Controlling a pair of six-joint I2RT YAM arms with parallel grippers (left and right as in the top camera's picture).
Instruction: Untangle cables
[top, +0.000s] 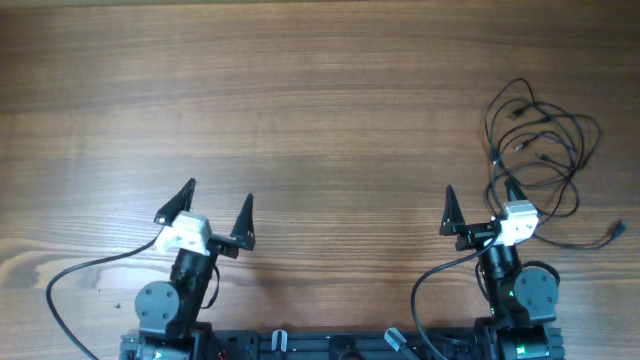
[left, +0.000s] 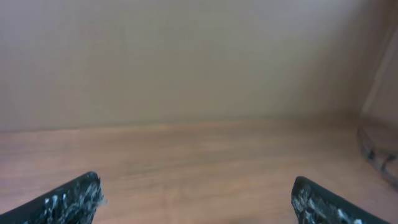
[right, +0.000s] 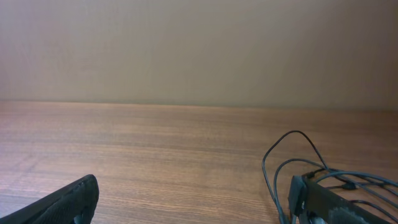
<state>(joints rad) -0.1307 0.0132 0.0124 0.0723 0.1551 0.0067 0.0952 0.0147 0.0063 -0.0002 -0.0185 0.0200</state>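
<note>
Landmark: the right gripper (top: 480, 200), raised well above the wooden table (top: 300, 90).
Right gripper state: fingers spread wide apart, nothing between them.
Left gripper (top: 219, 195) state: also spread wide and empty, well apart from the right gripper, on its left side.
Cables (top: 537, 150) place: just beyond the right gripper and to its right side. The nearest loops pass at its right finger (right: 323, 199); whether they touch it cannot be told.
Cables look: several thin dark wires in loose loops that cross each other many times, with small plug ends inside the bunch. One strand with a plug (top: 612, 232) trails out to the right of the right gripper.
Why the pose: both arms seem to wait raised with the fingers wide, probably so that each is ready to take a strand.
Why the side matters: the bunch lies by the right gripper, so this arm is likely the first to reach; the left one sees it only at the picture edge (left: 376, 149).
Progress: untangling seems not yet begun.
</note>
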